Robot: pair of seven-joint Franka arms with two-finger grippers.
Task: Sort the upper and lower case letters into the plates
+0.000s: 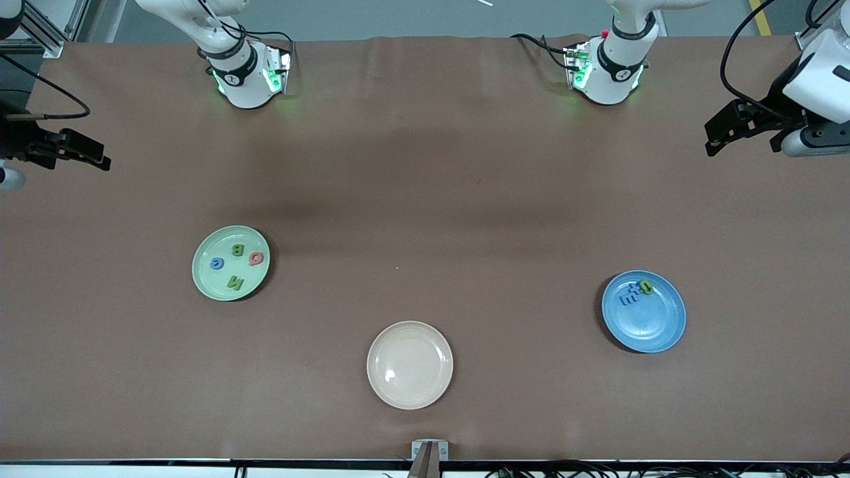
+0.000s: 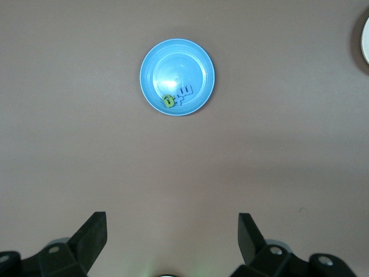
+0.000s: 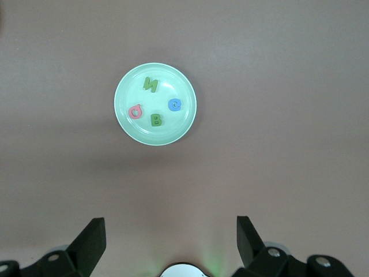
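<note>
Front camera is looking down high over the whole counter [image 1: 425,166]; wrist cameras are each looking down, left seeing blue plate [image 2: 177,77], right seeing green plate [image 3: 155,104].

A big brown desk [image 1: 425,199] fills the view, with soft shadows across its middle. Above its top edge is grey floor [image 1: 398,16], with what may be a yellow line [image 1: 757,16].

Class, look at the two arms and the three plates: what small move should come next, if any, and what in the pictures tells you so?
Probably none beyond waiting. Four letters lie in the green plate, the others cluster in the blue plate, and the cream plate shows none. Both the left gripper and right gripper hang open and empty at the table's ends.
</note>
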